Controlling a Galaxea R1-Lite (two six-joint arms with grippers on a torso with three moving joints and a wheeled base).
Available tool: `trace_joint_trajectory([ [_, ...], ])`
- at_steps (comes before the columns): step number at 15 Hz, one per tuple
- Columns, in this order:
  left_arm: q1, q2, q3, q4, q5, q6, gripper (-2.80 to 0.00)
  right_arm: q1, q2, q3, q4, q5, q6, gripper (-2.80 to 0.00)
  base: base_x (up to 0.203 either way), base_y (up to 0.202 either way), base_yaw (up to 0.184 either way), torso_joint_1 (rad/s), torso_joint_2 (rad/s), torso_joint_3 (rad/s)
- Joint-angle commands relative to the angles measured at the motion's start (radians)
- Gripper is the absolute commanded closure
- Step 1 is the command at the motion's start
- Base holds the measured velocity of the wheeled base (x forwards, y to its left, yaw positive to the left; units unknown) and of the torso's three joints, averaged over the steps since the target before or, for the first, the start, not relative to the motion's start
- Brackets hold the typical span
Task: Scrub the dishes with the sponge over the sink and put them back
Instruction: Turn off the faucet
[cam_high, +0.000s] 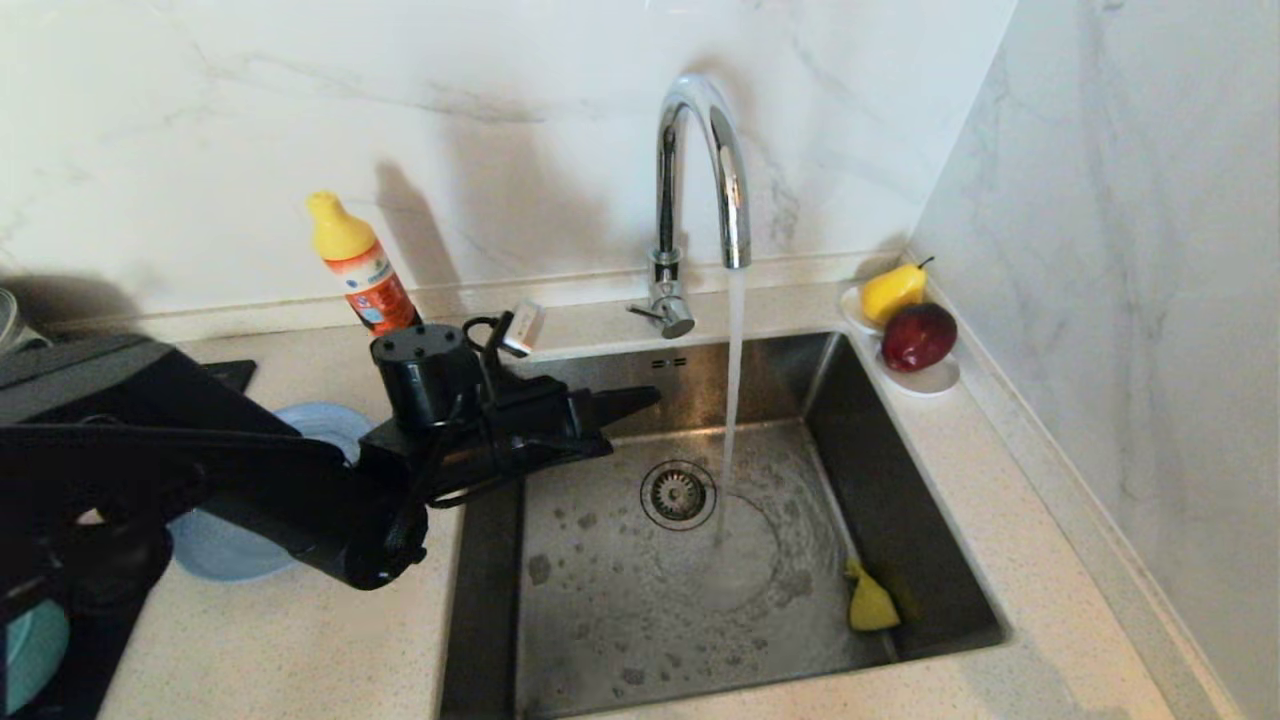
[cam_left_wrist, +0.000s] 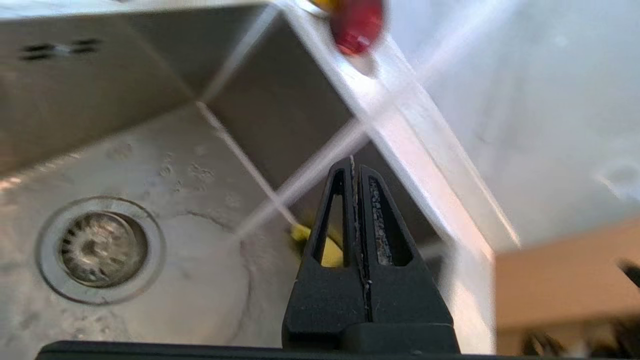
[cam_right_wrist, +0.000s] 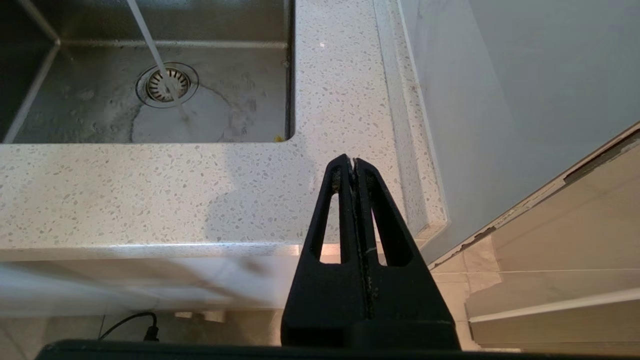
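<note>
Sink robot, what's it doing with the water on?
The black left hand, shut and empty, reaches over the square steel sink, which has the small yellow sponge in its corner. Water runs from the chrome arched tap. The grey-blue round plate waits on the counter. The right hand is parked, shut.

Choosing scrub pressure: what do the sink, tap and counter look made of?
Sink: brushed stainless steel, judging by its dull grey sheen. Tap: polished chrome-like metal with mirror reflections. Counter: pale speckled stone or composite, hard to say which.
</note>
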Motion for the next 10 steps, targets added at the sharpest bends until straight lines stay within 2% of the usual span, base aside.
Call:
trace_joint_trajectory([
  [1, -0.001, 0.068, -0.072, -0.006, 0.030, -0.028, 0.00, 0.000, -0.001, 0.000, 0.000, 0.002, 0.000, 0.00, 0.000, 0.000, 0.000, 0.000, 0.00, 0.000],
  [4, -0.001, 0.099, -0.154, -0.010, 0.131, -0.073, 0.00, 0.000, -0.001, 0.000, 0.000, 0.000, 0.000, 0.00, 0.000, 0.000, 0.000, 0.000, 0.00, 0.000],
  [10, 0.001, 0.171, -0.313, -0.014, 0.146, -0.113, 0.00, 0.000, -0.001, 0.000, 0.000, 0.000, 0.000, 0.00, 0.000, 0.000, 0.000, 0.000, 0.00, 0.000],
])
